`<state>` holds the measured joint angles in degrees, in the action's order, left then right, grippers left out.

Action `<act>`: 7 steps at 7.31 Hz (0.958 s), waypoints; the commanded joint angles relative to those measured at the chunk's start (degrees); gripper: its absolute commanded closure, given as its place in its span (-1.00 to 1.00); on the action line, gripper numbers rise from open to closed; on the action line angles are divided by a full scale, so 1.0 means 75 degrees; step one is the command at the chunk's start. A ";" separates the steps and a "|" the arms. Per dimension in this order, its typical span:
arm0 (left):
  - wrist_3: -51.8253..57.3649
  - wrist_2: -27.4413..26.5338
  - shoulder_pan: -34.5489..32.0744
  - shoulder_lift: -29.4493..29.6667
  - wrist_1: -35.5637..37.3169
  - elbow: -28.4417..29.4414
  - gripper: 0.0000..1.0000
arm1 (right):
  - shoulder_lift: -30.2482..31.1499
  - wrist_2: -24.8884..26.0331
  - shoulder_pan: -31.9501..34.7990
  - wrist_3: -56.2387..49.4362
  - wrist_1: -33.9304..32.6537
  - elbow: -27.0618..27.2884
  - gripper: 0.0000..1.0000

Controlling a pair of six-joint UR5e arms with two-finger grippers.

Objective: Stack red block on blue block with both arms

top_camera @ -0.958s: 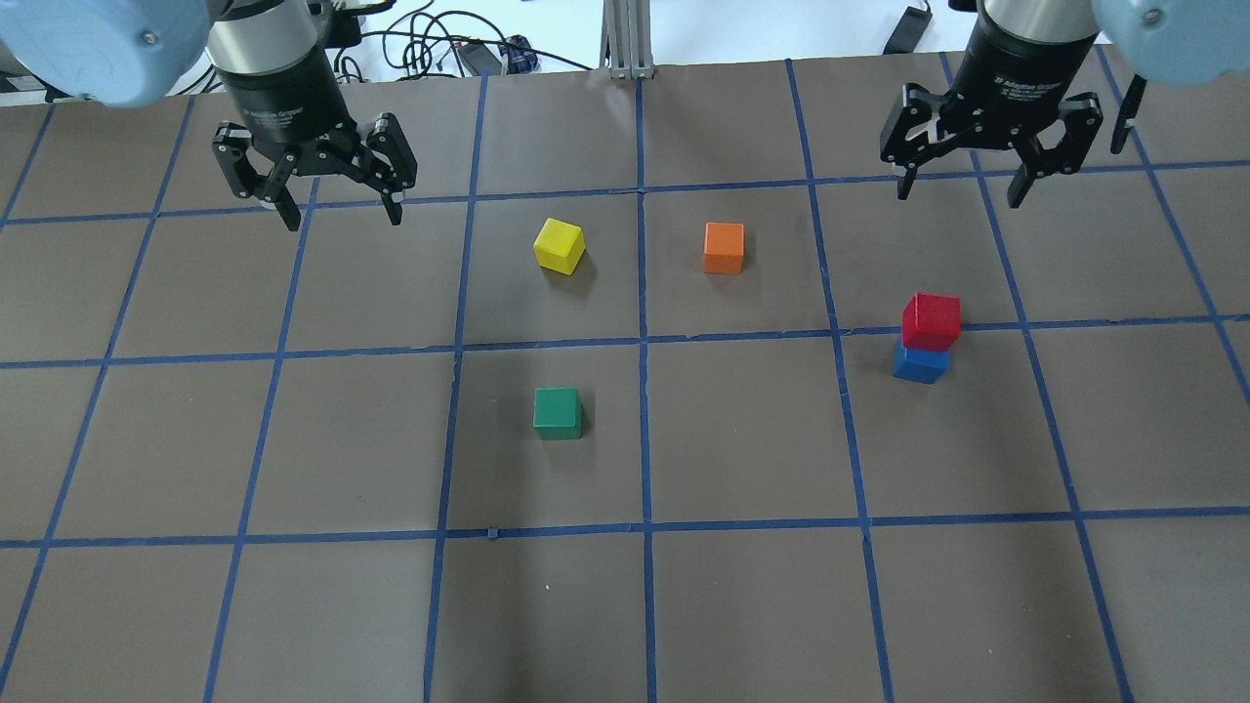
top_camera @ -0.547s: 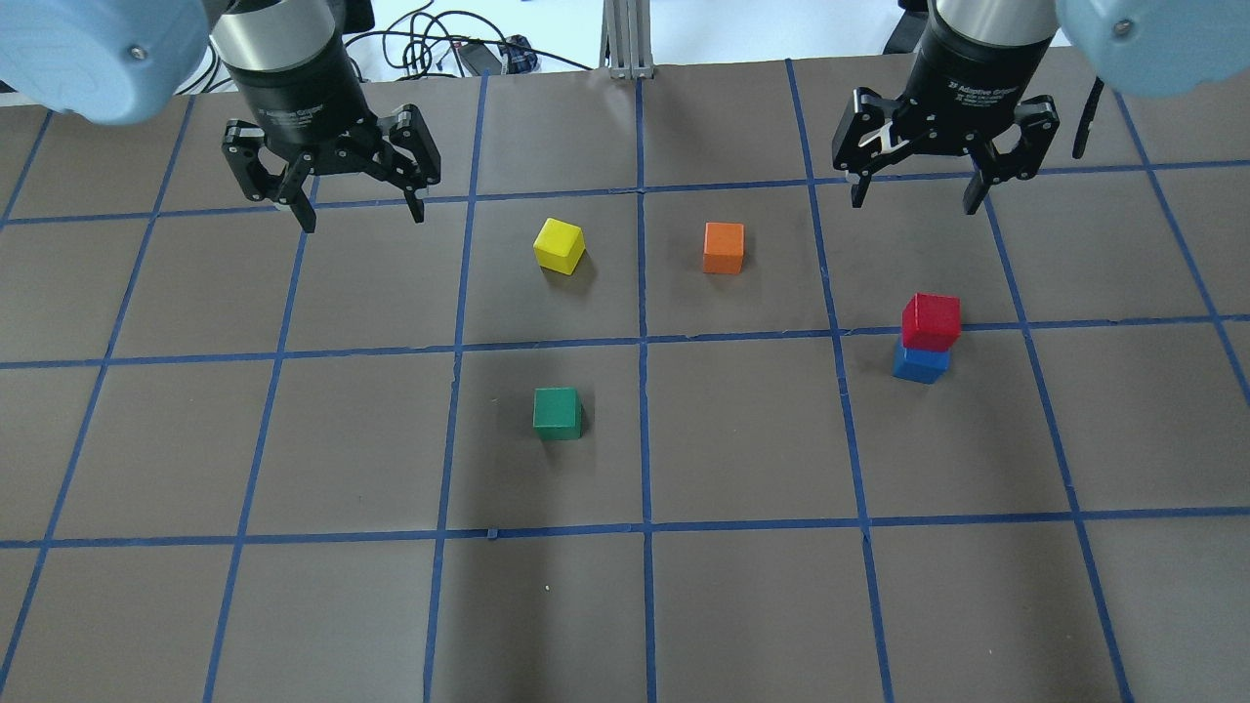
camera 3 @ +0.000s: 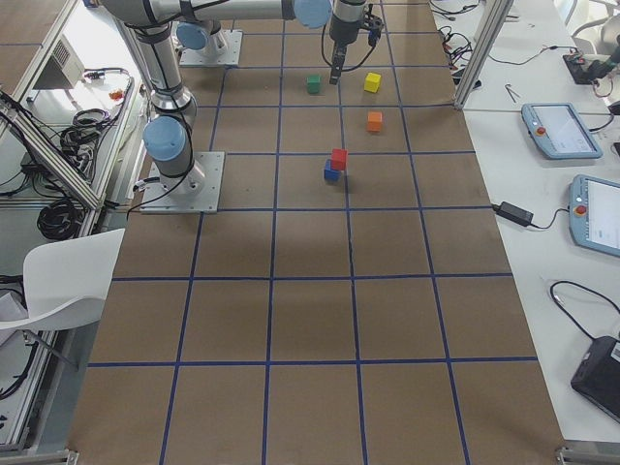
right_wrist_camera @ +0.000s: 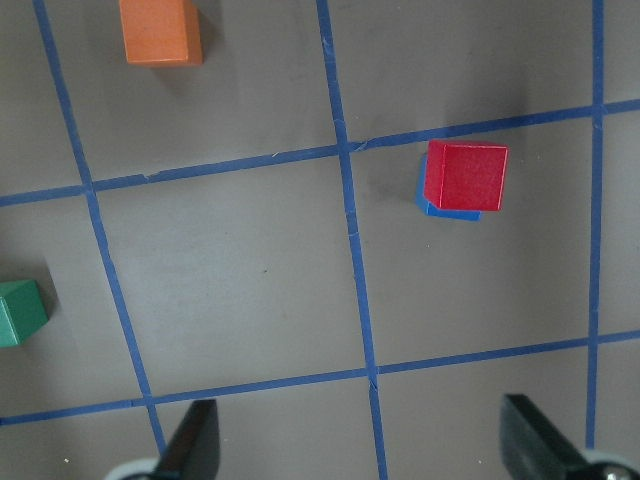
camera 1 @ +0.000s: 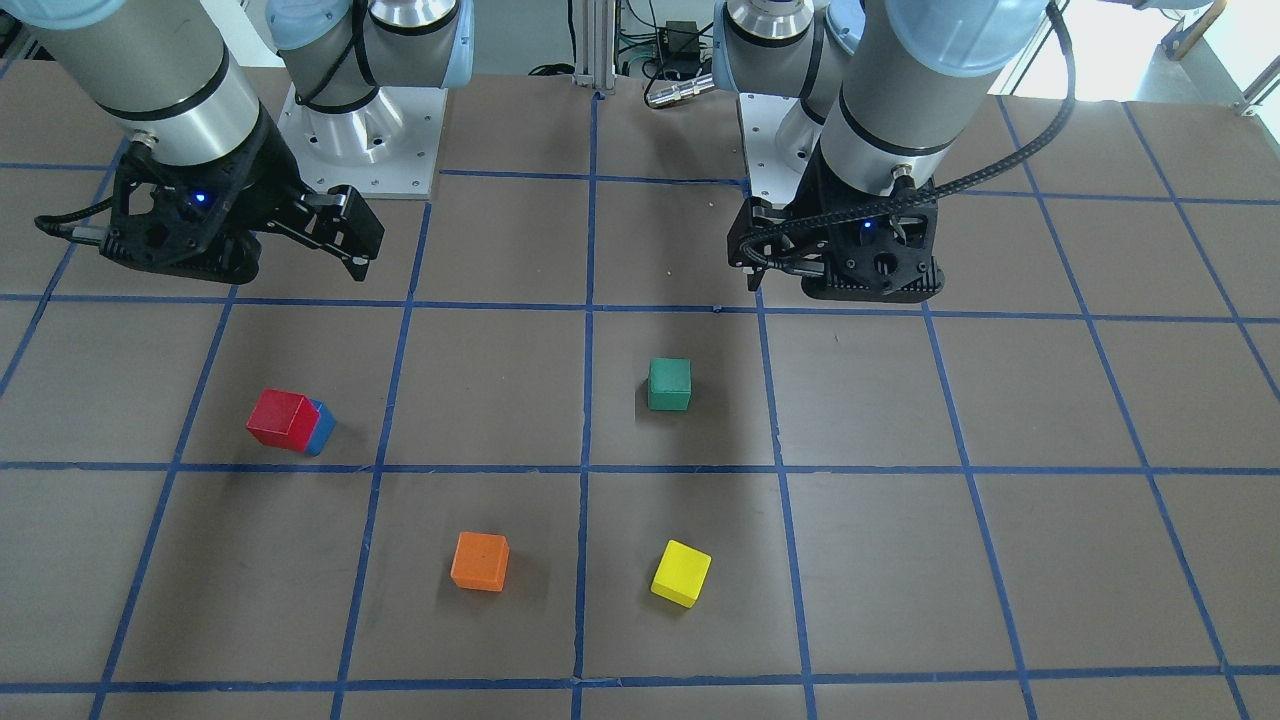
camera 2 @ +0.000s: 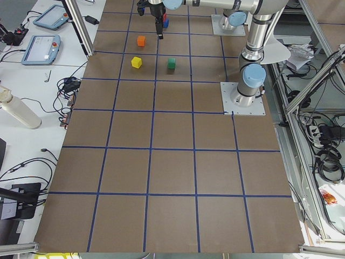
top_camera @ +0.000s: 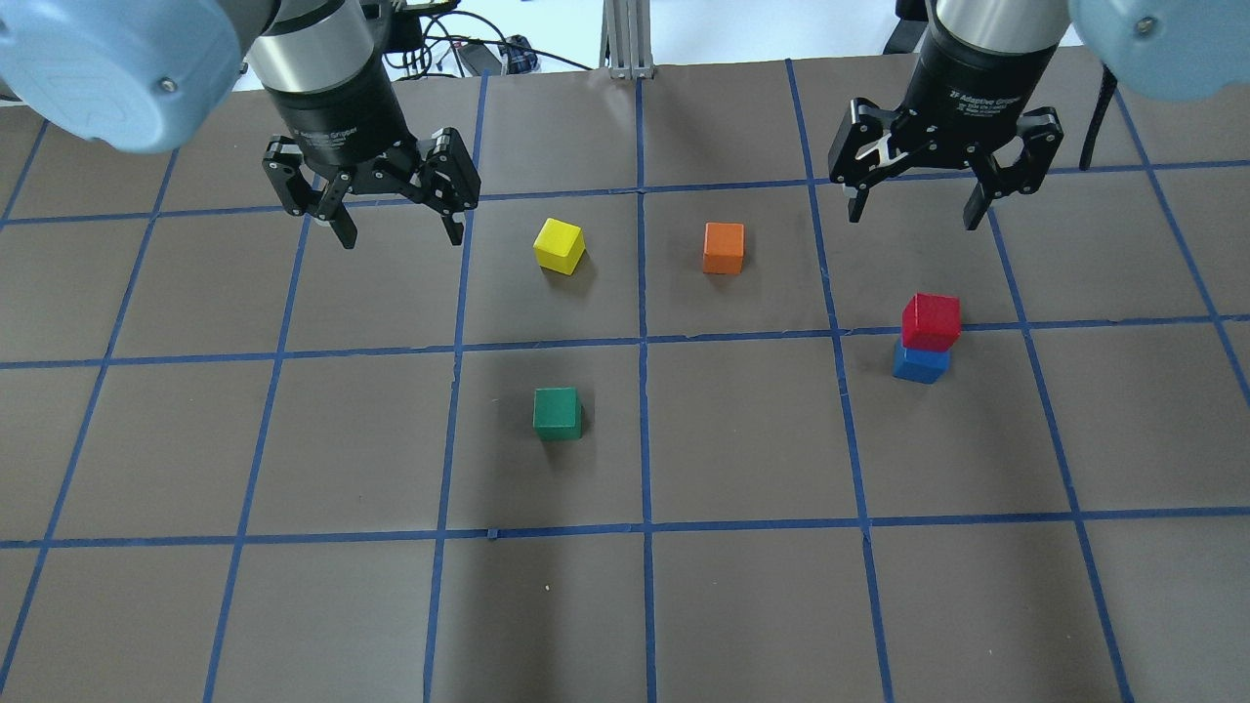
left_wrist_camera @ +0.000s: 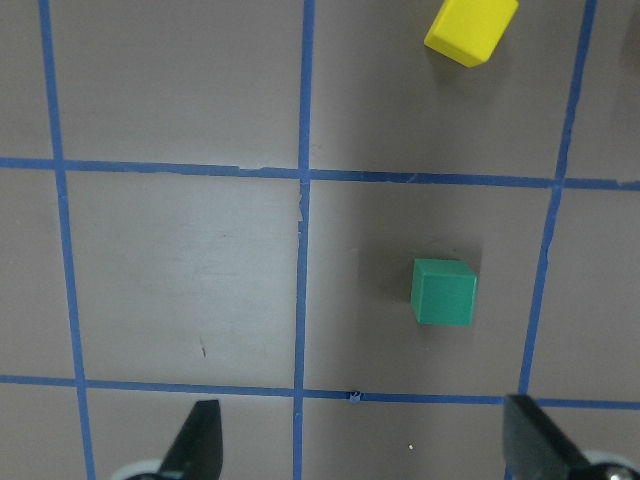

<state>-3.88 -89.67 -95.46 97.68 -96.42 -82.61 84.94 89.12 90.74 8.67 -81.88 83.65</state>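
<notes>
as they hover, left hand [top_camera: 401,240] and right hand [top_camera: 913,220] gape (fingers [top_camera: 344,230] down).

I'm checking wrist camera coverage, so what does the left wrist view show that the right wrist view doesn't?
Only the left wrist view shows the yellow block and the left tool, open. Only the right wrist view shows the orange block, the red block sitting on the blue block, and the right tool, open. Both show the green block and the brown table with blue tape lines.
</notes>
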 commanded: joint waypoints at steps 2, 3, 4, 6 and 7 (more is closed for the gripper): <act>0.0154 -0.0008 0.0061 -0.0203 0.0563 -0.0376 -1.00 | 0.0310 0.0012 0.0193 0.0086 0.0019 0.0318 -1.00; 0.0154 -0.0055 0.0072 -0.0215 0.0551 -0.0388 -1.00 | 0.0300 -0.0011 0.0287 0.0493 -0.0097 0.0471 -1.00; 0.0142 -0.0067 0.0072 -0.0215 0.0562 -0.0376 -1.00 | 0.0300 -0.0035 0.0299 0.0555 -0.0168 0.0484 -1.00; 0.0142 -0.0044 0.0061 -0.0215 0.0562 -0.0376 -1.00 | 0.0299 -0.0012 0.0300 0.0532 -0.0262 0.0496 -1.00; 0.0131 -0.0020 0.0049 -0.0215 0.0574 -0.0376 -1.00 | 0.0300 0.0000 0.0300 0.0544 -0.0262 0.0472 -1.00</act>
<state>-2.83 -89.99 -95.00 96.05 -92.20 -85.45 87.14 89.00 92.96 12.64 -83.74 87.31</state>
